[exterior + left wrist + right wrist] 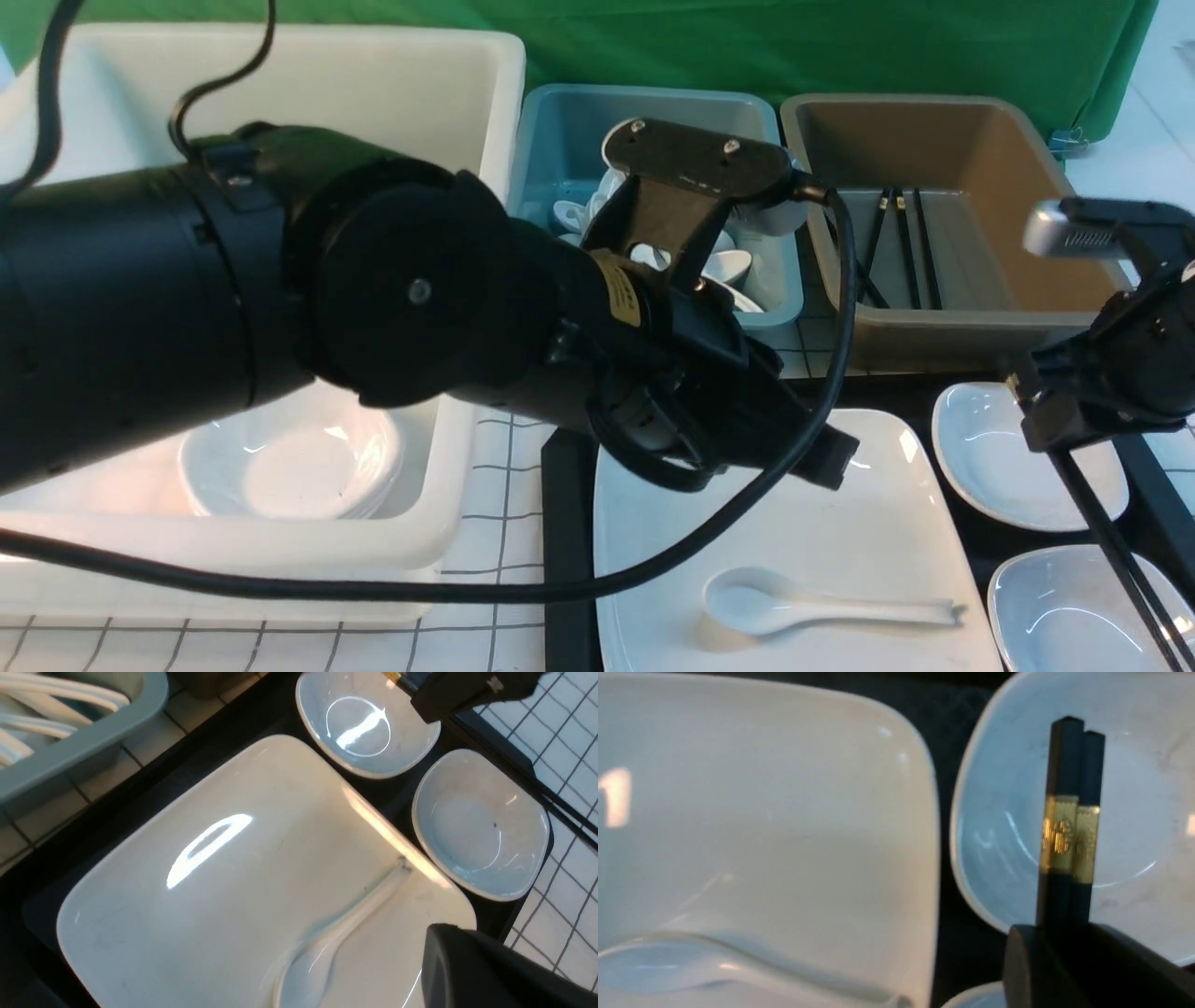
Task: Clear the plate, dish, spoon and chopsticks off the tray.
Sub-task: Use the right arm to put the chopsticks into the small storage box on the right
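Right tool [1064, 947] clamps the 2 chopsticks [1069, 826] near their gold bands, over the dishes [1027, 457] on the tray [565, 523]. Left tool [826, 457], shut and empty, hovers over the plate [840, 551] bearing the spoon [803, 607]. Risk: end-held sticks may pivot or snag a dish when lifted.

1. My left arm [280, 280] fills the frame's left and centre, masking the white tub [420, 84].
2. Lower centre, the plate [840, 532] is bare around the spoon [822, 609].
3. Lower right, chopsticks [1111, 541] slant over both small dishes [990, 457].
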